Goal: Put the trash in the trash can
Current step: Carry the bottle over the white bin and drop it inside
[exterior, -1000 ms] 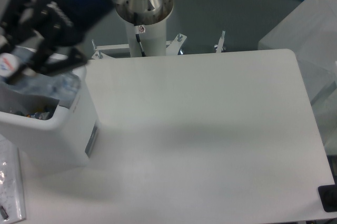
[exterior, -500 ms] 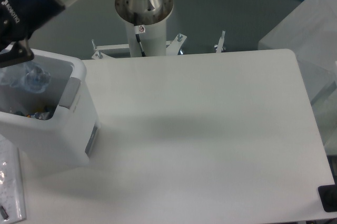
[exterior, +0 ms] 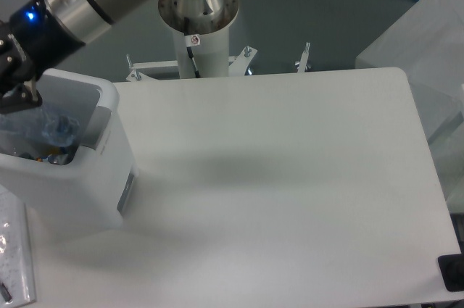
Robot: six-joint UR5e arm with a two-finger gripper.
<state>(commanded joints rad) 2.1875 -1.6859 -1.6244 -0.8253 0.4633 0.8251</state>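
My arm (exterior: 94,0) shows a silver-grey tube with light-blue joint caps, a black wrist unit lit by a blue LED, and a white pedestal base (exterior: 199,32).

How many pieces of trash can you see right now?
1 for sure: the bluish bottle, held by the claw in the trash can's opening. More may be hidden deeper in the can.

Seen from above: white trash can (exterior: 80,192) at the left edge of a white table (exterior: 290,192), bluish clear plastic bottle (exterior: 51,128) held in the gripper against its grey interior. Gripper (exterior: 16,90) partly cut off by the frame over the bin's opening, jaw position unreadable. Arm's base column (exterior: 198,25) behind the table
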